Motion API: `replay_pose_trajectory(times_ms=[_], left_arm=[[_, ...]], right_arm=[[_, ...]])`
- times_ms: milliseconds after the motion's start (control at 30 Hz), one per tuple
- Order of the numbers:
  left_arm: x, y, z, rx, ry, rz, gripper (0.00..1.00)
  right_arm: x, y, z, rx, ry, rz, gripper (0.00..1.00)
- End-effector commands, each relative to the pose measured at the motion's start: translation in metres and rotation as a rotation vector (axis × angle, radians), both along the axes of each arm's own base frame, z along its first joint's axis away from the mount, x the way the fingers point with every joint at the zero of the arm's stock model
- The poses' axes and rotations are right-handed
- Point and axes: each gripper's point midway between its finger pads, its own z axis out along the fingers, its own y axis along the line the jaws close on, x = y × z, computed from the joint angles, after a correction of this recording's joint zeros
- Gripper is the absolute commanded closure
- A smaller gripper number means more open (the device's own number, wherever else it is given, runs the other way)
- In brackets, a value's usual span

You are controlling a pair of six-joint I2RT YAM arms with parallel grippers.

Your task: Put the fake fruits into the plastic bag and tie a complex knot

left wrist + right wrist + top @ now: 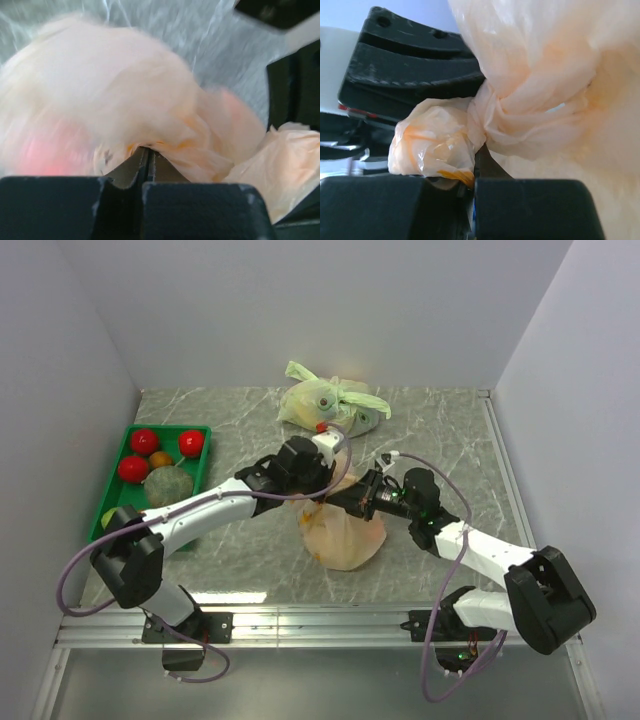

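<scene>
Bag location: the plastic bag sits on the bench between the two arms, neck up.
Left claw: pressed together, pinching a fold of bag film near the neck.
Right claw: pressed together on the crumpled tail just beside the knot.
Handling: thin, soft, slippery film. It looks light but is weighted below and likely tears if yanked, so take it by the bunched tails, not the belly.
Hidden: the contents show only as a pink blush and cannot be counted. From above, both claws cover the knot. The left wrist view is blurred.
</scene>
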Motion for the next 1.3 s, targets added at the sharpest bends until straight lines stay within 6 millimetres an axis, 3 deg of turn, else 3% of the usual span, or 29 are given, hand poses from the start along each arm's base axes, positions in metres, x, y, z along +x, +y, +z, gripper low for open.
replay_pose_trajectory(times_ms=[0, 67, 133, 167, 267, 333, 367, 400, 433, 467, 500, 533, 600, 700, 800, 900, 967, 1067, 1100, 1200, 1267], left_arm=[[0.034, 0.001, 0.052, -0.081, -0.179, -0.028, 1.0], [0.012, 0.0, 0.055, -0.107, -0.155, -0.123, 1.0], [-0.008, 0.0, 0.059, -0.154, -0.12, -0.176, 1.0], [-0.026, -0.002, 0.046, -0.172, -0.059, -0.232, 1.0], [-0.051, 0.002, 0.021, -0.199, 0.071, -0.254, 1.0], [-0.062, 0.003, 0.004, -0.199, 0.146, -0.262, 1.0], [-0.061, 0.006, 0.0, -0.203, 0.165, -0.252, 1.0], [-0.06, 0.007, 0.0, -0.218, 0.178, -0.245, 1.0], [-0.054, 0.01, -0.003, -0.223, 0.188, -0.225, 1.0], [-0.051, 0.011, -0.002, -0.233, 0.192, -0.221, 1.0], [-0.047, 0.012, 0.0, -0.242, 0.187, -0.212, 1.0], [-0.042, 0.013, 0.0, -0.248, 0.191, -0.2, 1.0], [-0.037, 0.013, 0.002, -0.254, 0.188, -0.196, 1.0], [-0.034, 0.011, 0.005, -0.266, 0.188, -0.206, 1.0], [-0.035, 0.008, 0.008, -0.282, 0.194, -0.224, 1.0], [-0.037, 0.007, 0.009, -0.305, 0.223, -0.232, 1.0], [-0.039, 0.004, 0.011, -0.327, 0.243, -0.246, 1.0], [-0.039, -0.001, 0.012, -0.367, 0.268, -0.244, 1.0], [-0.039, -0.002, 0.011, -0.379, 0.289, -0.236, 1.0], [-0.038, -0.006, 0.01, -0.416, 0.316, -0.237, 1.0], [-0.039, -0.007, 0.006, -0.434, 0.332, -0.23, 1.0]], right_arm=[[-0.026, 0.012, 0.071, 0.214, -0.07, 0.095, 1.0], [-0.019, 0.013, 0.066, 0.184, -0.096, 0.085, 1.0], [-0.016, 0.012, 0.049, 0.119, -0.125, 0.089, 1.0], [-0.016, 0.011, 0.044, 0.092, -0.151, 0.093, 1.0], [-0.02, 0.008, 0.022, -0.038, -0.256, 0.126, 1.0], [-0.027, 0.003, 0.007, -0.139, -0.336, 0.174, 0.83], [-0.027, 0.003, 0.016, -0.156, -0.396, 0.191, 0.74], [-0.033, -0.006, 0.004, -0.248, -0.447, 0.234, 0.66], [-0.029, -0.008, 0.02, -0.275, -0.515, 0.234, 0.61], [-0.03, -0.013, 0.024, -0.299, -0.561, 0.248, 0.56], [-0.035, -0.025, 0.016, -0.371, -0.586, 0.275, 0.45], [-0.033, -0.03, 0.026, -0.389, -0.622, 0.269, 0.41], [-0.045, -0.045, 0.025, -0.428, -0.668, 0.322, 0.33], [-0.052, -0.061, 0.036, -0.454, -0.719, 0.324, 0.37], [-0.023, -0.075, 0.029, -0.517, -0.696, 0.194, 0.54], [0.003, -0.075, 0.005, -0.552, -0.643, 0.16, 0.63], [0.013, -0.068, -0.003, -0.538, -0.616, 0.18, 0.63], [0.026, -0.057, -0.015, -0.498, -0.565, 0.202, 0.56], [0.03, -0.05, -0.014, -0.464, -0.565, 0.202, 0.47], [0.026, -0.037, -0.019, -0.455, -0.578, 0.231, 0.33], [0.026, -0.031, -0.025, -0.458, -0.572, 0.235, 0.33]])
